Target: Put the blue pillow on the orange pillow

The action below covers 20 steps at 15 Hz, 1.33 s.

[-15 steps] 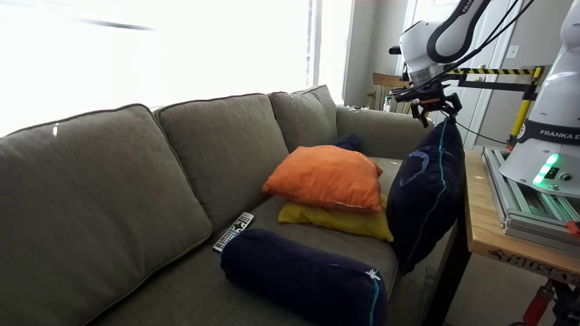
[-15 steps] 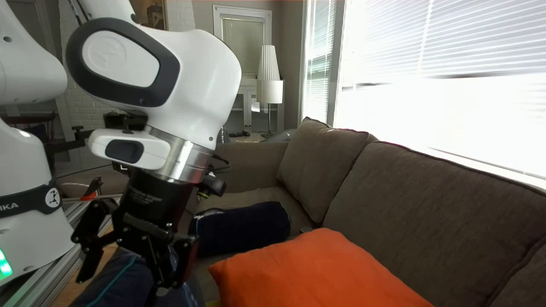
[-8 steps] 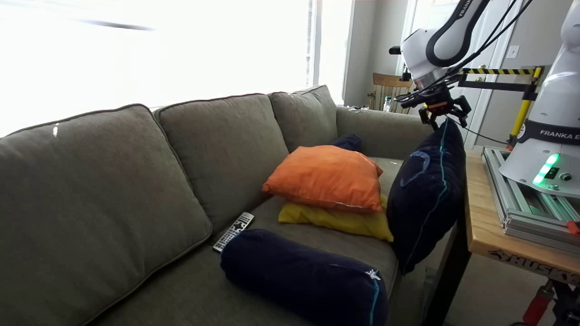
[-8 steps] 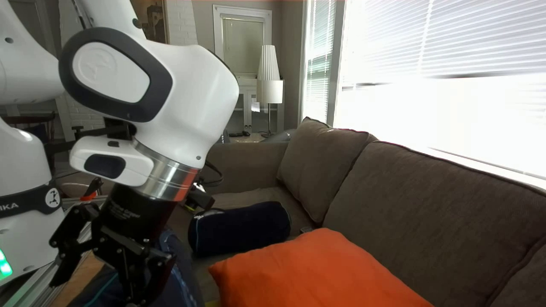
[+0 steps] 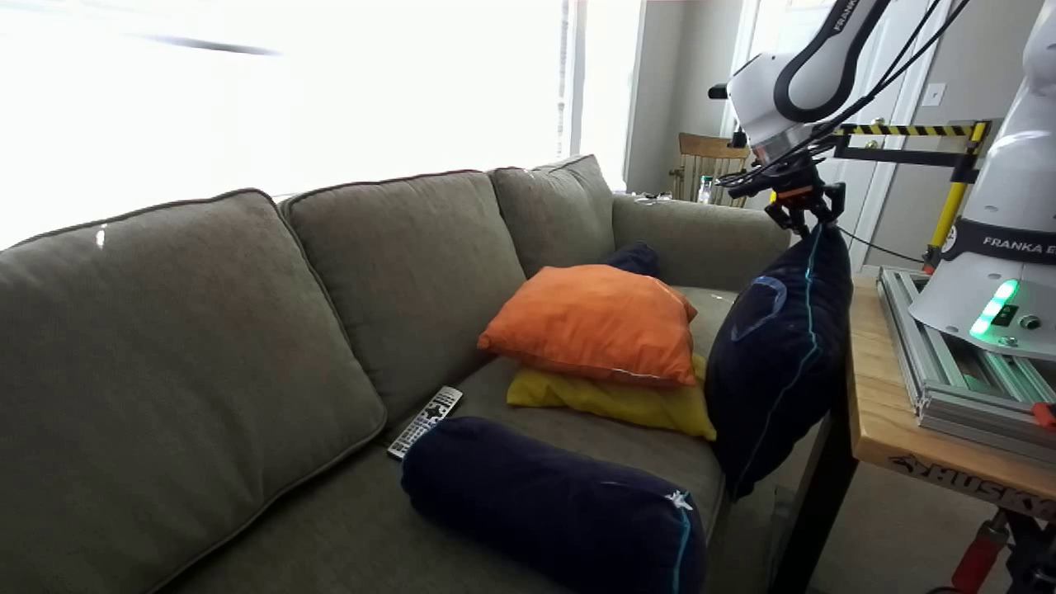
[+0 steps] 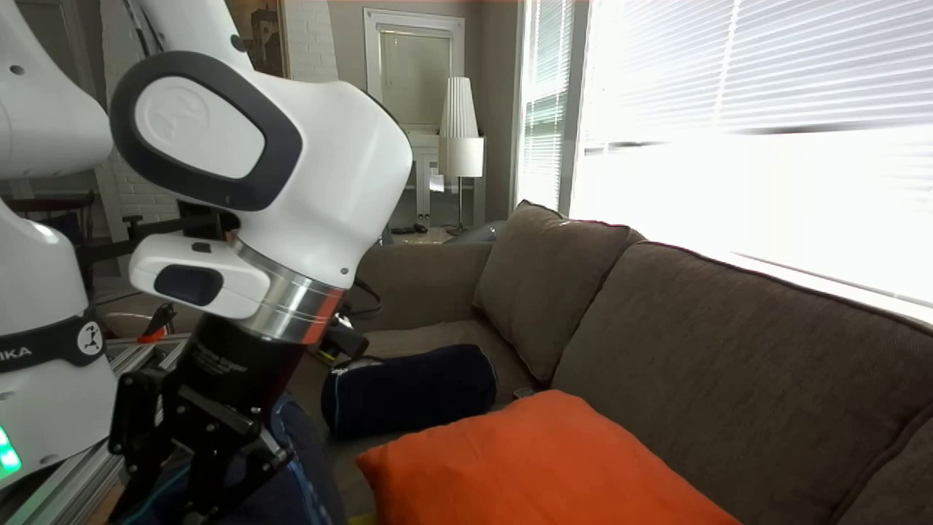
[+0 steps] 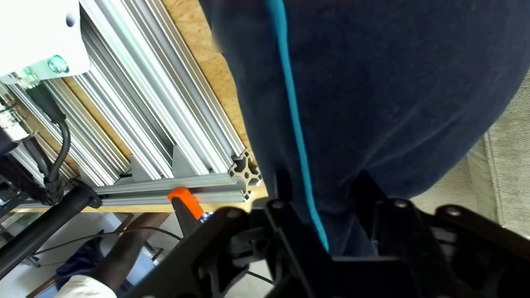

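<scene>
The blue pillow stands on edge, wedged between the sofa seat and the wooden table, with a pointed corner upward. Its teal piping runs down into the jaws in the wrist view, where the navy fabric fills most of the picture. My gripper is closing on that top corner, one finger on each side, and the cloth creases between them. Left of the pillow in an exterior view, the plump orange pillow lies flat on the sofa; its near part also shows beside the arm, the orange fabric untouched.
A yellow pillow lies beneath the orange one. A navy bolster and a remote rest on the seat. Behind the orange pillow, something dark blue peeks out. The table edge adjoins the blue pillow. A person's arm shows below.
My gripper has come down over the blue pillow's top corner and its fingers are drawing together on it. The corner has shifted slightly towards the table. The orange pillow has stayed put.
</scene>
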{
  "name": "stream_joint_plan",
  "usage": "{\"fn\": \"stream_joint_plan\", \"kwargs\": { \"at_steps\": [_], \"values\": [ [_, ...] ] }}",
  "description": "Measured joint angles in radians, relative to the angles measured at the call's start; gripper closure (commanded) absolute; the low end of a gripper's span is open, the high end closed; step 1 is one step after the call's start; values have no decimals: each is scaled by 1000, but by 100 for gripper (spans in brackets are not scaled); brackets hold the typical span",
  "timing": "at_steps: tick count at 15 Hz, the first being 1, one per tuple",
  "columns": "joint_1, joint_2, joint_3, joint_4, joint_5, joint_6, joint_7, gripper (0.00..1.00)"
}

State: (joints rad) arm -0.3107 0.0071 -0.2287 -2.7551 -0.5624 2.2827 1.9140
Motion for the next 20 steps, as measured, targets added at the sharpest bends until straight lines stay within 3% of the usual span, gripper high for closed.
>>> {"fn": "stream_joint_plan", "kwargs": {
  "at_steps": [2,11,15,20],
  "values": [
    [3,0,-2,1,-1,0,0,100],
    [6,-17,-12,11,4,21,4,98],
    [25,-93,-2,12,39,23,3,98],
    [54,-201,59,13,89,2,-3,98]
  ]
}}
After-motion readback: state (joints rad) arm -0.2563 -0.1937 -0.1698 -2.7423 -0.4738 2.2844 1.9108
